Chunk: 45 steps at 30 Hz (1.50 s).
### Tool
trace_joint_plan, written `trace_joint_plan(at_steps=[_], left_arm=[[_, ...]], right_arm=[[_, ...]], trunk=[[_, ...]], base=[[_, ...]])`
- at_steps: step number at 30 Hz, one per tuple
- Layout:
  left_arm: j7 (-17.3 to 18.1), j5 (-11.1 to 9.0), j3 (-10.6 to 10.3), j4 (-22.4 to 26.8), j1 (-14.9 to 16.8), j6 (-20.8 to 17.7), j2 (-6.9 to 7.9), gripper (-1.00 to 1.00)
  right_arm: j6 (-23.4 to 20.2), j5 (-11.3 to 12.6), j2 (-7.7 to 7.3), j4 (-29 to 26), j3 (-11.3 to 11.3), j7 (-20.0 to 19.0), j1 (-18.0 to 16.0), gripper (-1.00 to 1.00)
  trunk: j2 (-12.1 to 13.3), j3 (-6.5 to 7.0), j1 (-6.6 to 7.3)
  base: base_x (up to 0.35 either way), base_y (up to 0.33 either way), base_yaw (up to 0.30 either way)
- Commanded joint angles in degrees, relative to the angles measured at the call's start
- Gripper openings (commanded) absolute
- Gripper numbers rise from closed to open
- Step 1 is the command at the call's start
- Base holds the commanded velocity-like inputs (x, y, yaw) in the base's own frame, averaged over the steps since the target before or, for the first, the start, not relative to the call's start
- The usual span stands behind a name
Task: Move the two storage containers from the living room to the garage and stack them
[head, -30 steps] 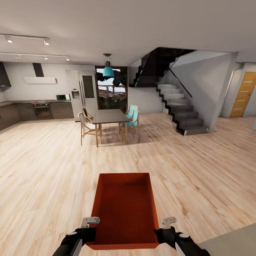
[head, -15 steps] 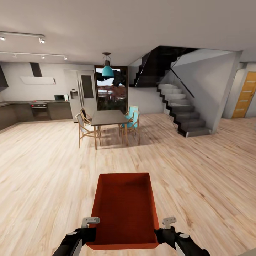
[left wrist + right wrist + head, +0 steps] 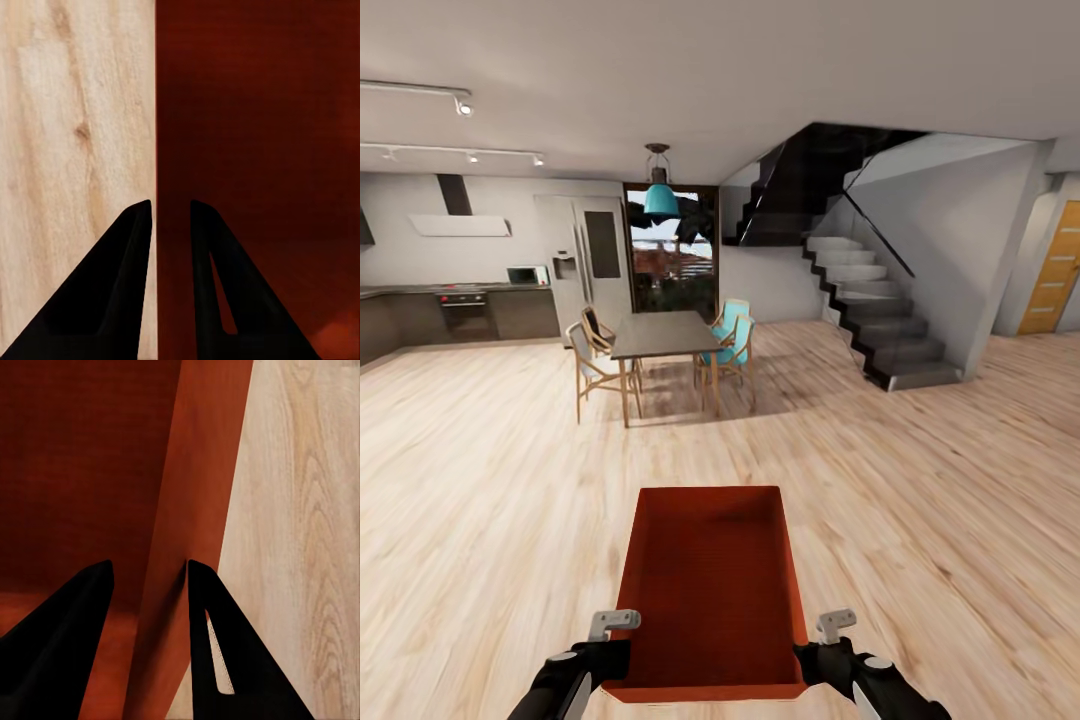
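Note:
One orange-red storage container (image 3: 710,580) is held low in front of me over light wood plank floor, its open top facing up. My left gripper (image 3: 618,652) clamps its left wall near the close corner, and my right gripper (image 3: 807,650) clamps its right wall. In the left wrist view the left gripper (image 3: 171,206) straddles the thin wall of the container (image 3: 255,135), one finger outside and one inside. The right wrist view shows the right gripper (image 3: 148,566) doing the same on the container (image 3: 202,472). The bin is empty.
Ahead stands a dark dining table (image 3: 665,335) with wooden and teal chairs. A dark staircase (image 3: 880,320) rises at the right. An orange door (image 3: 1060,270) is at the far right and a kitchen counter (image 3: 460,310) at the far left. Wide plank floor (image 3: 920,480) lies between.
The whole view has shifted: the table and stairs sit slightly nearer and the door has slid toward the right edge, so the camera moved. Container and grippers keep their place in view.

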<state>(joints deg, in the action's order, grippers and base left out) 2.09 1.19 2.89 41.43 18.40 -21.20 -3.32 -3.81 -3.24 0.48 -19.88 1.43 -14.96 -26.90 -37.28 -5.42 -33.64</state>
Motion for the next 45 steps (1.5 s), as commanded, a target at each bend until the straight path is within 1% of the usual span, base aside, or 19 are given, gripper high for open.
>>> trace_joint_plan(at_steps=[1, 12, 15, 45], left_arm=[[-0.7, 1.6, 1.3, 0.1, 0.1, -0.3, -0.02, -1.00], [-0.7, 1.6, 1.3, 0.1, 0.1, -0.3, -0.02, -1.00], [-0.7, 1.6, 1.3, 0.1, 0.1, -0.3, -0.02, -1.00], [-0.7, 1.6, 1.4, 0.1, 0.1, -0.3, -0.02, -1.00]], right_arm=[[-0.3, 0.2, -0.04, -0.2, 1.0, -5.4, 0.0, -1.00], [-0.3, 0.2, -0.04, -0.2, 1.0, -5.2, 0.0, -1.00], [-0.3, 0.2, -0.04, -0.2, 1.0, -5.2, 0.0, -1.00], [-0.3, -0.2, -0.04, -0.2, 1.0, -5.2, 0.0, -1.00]], trunk=[[-0.1, -0.10, -0.05], [-0.1, -0.10, -0.05], [-0.1, -0.10, -0.05], [-0.1, 0.44, -0.05]], base=[[0.325, 0.000, 0.000], [0.325, 0.000, -0.002], [0.325, 0.000, -0.133], [0.325, 0.000, -0.268]])
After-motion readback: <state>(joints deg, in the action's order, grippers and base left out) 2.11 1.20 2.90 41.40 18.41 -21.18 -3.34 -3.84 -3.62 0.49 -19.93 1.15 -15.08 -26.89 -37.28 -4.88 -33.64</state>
